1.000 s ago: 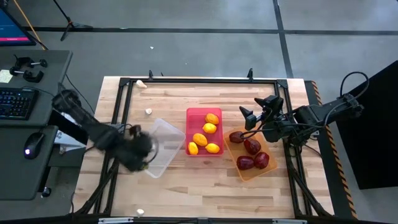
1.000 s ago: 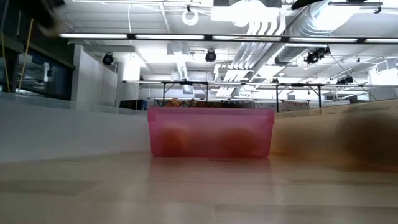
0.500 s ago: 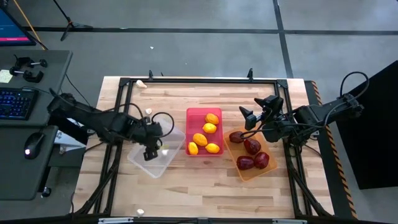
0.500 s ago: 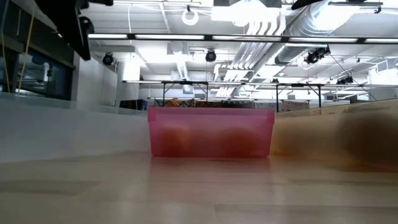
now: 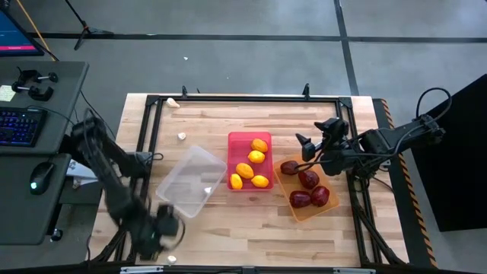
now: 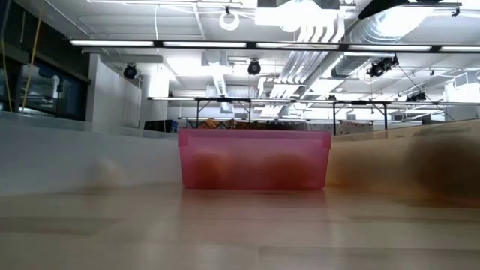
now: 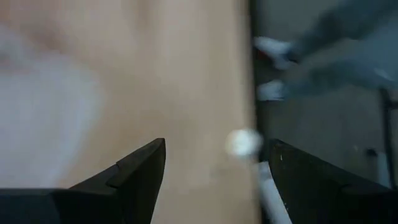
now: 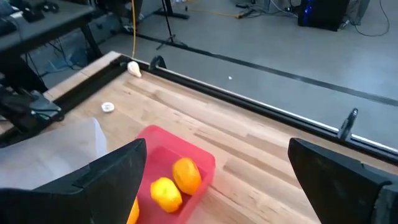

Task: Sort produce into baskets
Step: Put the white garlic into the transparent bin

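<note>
My left gripper [image 5: 163, 230] is open over the table's near left corner, holding nothing. A whitish garlic bulb [image 5: 172, 259] lies at the near edge just beyond it. In the left wrist view the bulb [image 7: 242, 142] shows ahead of the open gripper [image 7: 217, 149], untouched. The clear bin [image 5: 190, 181] holds a small pale thing [image 5: 207, 190]. The red-pink bin [image 5: 249, 144] holds several lemons [image 5: 256, 157]. The orange bin [image 5: 308, 211] holds several dark red fruits [image 5: 308, 180]. My right gripper [image 5: 304, 148] is open and empty over the orange bin's far left corner.
Two more garlic bulbs lie on the wood, one [image 5: 183, 136] beyond the clear bin and one [image 5: 173, 103] at the far left edge. A black frame [image 5: 243, 97] runs around the table top. A desk with keyboard and mouse [image 5: 34, 179] stands to the left.
My left gripper swung from the clear bin's near left side to above that bin. It then swept fast toward the table's near left corner, down by the bulb at the near edge. A pale blob now shows in the clear bin in the low view.
</note>
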